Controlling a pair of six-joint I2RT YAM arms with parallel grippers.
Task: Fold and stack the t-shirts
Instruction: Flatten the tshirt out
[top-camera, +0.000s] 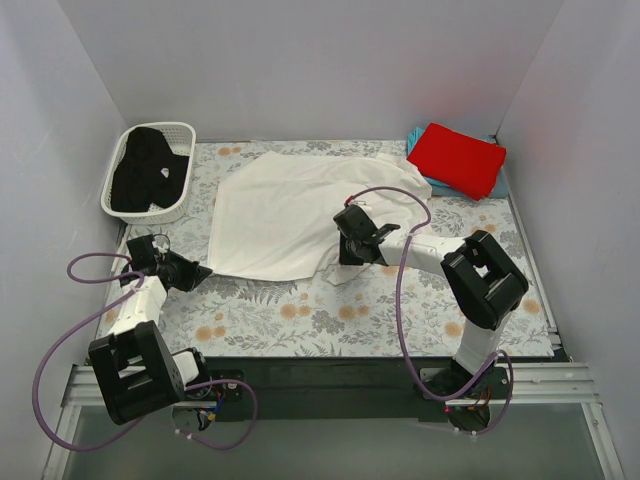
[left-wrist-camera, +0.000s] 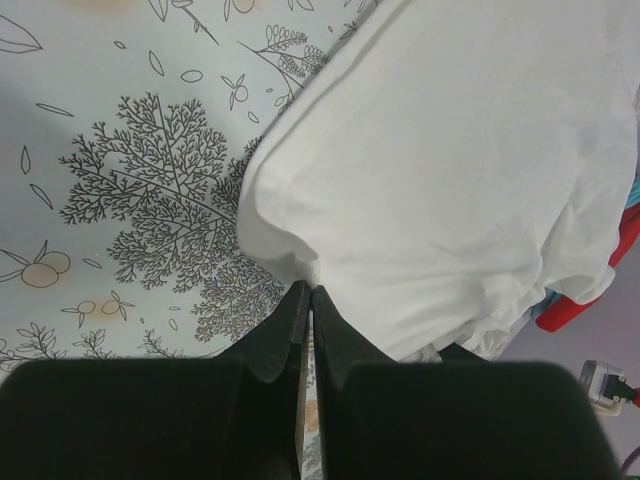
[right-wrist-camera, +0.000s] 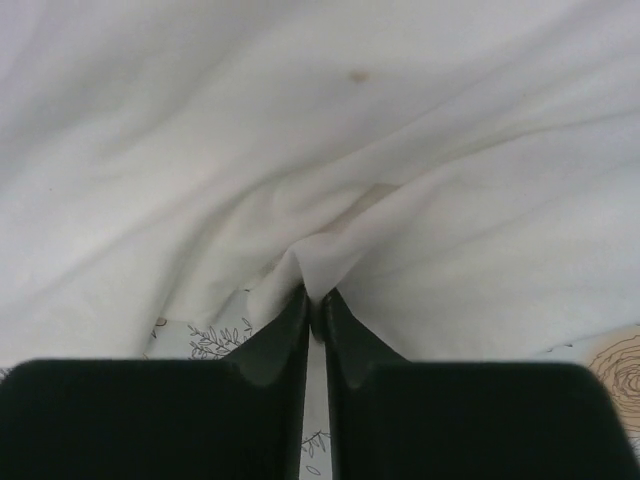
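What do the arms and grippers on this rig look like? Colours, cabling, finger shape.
The left arm and right arm both have white links with chunky black joint housings. A purple cable loops loosely along each arm down to its base. The left gripper and right gripper are matte black, each with two flat fingers tapering to narrow tips. No markings are visible.

My top camera high and behind, looking down on the whole table cloth (top-camera: 260, 315), my left wrist camera close by the edge of the white shirt (left-wrist-camera: 450, 170), my right one even nearer, all three share that shirt.
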